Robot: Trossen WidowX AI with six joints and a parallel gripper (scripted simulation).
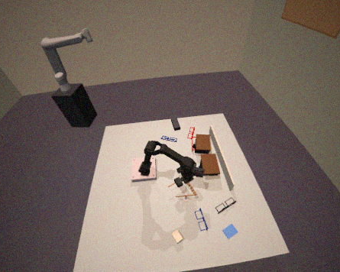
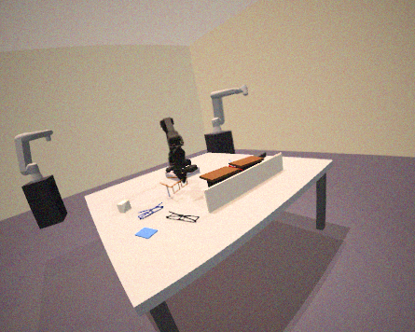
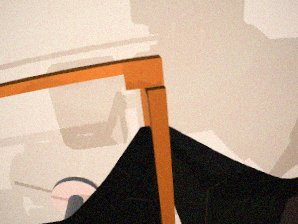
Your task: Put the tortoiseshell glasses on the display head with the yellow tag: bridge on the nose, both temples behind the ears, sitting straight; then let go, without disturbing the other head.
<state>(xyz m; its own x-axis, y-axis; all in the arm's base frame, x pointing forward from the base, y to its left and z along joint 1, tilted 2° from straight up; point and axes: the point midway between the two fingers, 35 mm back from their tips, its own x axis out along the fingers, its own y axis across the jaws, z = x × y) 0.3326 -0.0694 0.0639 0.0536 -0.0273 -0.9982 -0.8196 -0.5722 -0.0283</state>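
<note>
The tortoiseshell glasses are orange-brown, with the temples unfolded. My gripper is shut on them, near a front corner where a temple meets the frame in the wrist view. They hang above the table, short of the display heads. Two brown-topped dark blocks, the nearer one and the farther one, stand side by side and seem to be the heads. Their faces and the yellow tag cannot be made out.
A long upright panel stands beside the blocks. Red glasses lie by the farther block. Black glasses, blue glasses, a blue square and a pale block lie on the near side.
</note>
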